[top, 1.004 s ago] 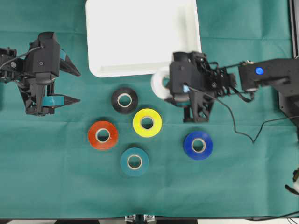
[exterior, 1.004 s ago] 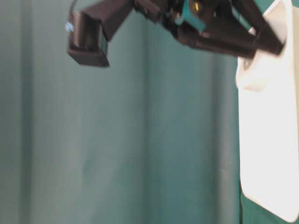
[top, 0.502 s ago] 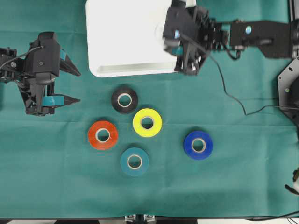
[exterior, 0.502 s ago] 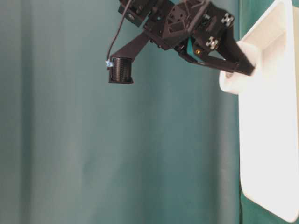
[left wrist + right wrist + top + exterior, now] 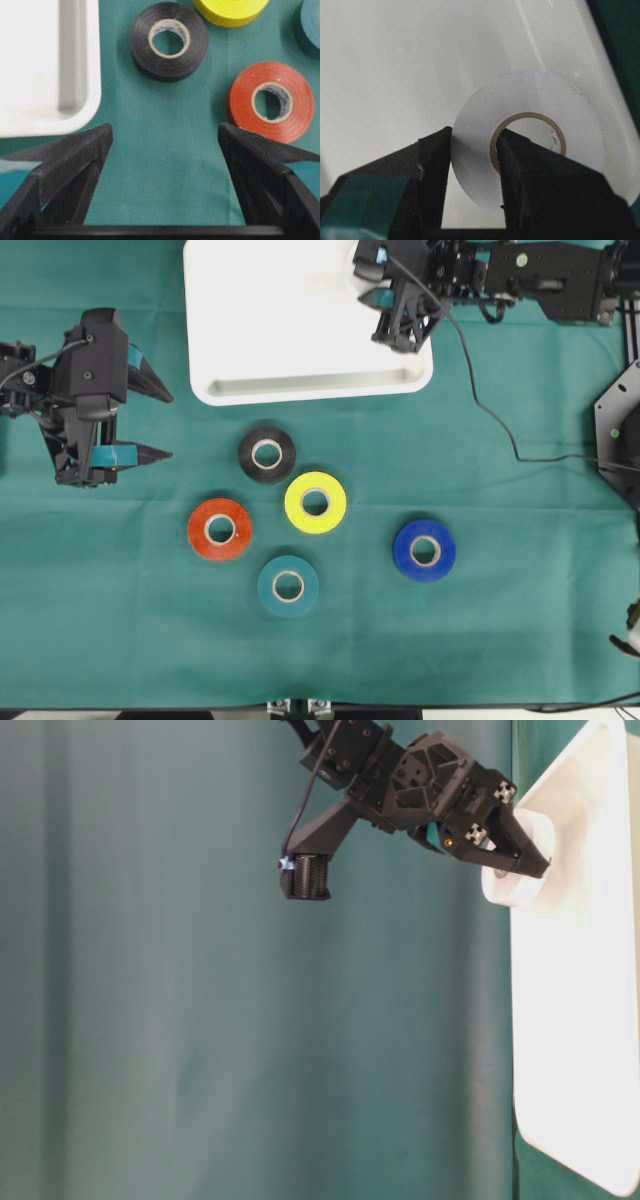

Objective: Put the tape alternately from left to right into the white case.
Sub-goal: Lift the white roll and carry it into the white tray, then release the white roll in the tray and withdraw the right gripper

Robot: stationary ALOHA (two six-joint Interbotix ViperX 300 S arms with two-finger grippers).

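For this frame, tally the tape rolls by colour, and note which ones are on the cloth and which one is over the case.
Black roll, on the cloth: 1
Yellow roll, on the cloth: 1
Orange-red roll, on the cloth: 1
Teal roll, on the cloth: 1
Blue roll, on the cloth: 1
White roll, gripped by the right pincer over the white case: 1
Total: 6

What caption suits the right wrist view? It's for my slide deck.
Right end effector grips the white tape roll by its wall, above the white case.
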